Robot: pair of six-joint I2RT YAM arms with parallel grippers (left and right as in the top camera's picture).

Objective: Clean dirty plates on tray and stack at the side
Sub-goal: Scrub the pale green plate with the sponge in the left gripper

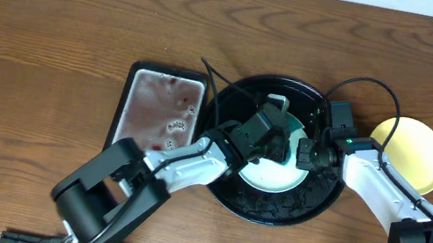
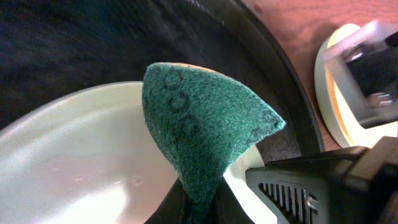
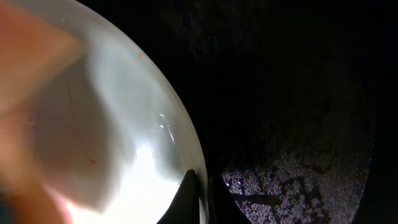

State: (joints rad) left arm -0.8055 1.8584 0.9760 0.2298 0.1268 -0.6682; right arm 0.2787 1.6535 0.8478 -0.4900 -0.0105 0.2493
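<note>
**Scrubbing hinges on the plate sitting right under the pad**

The left gripper is clamped tight on a folded green scouring pad, whose rounded tip juts out past the fingertips. The pale plate lies directly beneath that tip and spreads away from it toward the left arm's own base. In the left wrist view the pad sits over the plate's far rim, but whether it presses on the surface or hangs just above it cannot be told.

The right gripper is closed narrow, with the plate's rim pinched between its fingertips. From those fingers the plate's bowl runs off toward the left gripper, and bare black tray lies on their other side. The plate is inside the tray, near its middle, and both arms meet over it.

The plate is round, so no long axis governs the stroke. What counts is that the pad is on the bowl side of the rim and the right fingers are on the rim itself, near each other. A wipe drawn away from the right fingers looks safer than one toward them.

A yellow plate rests on the bare wood outside the tray, beyond the right gripper.
</note>
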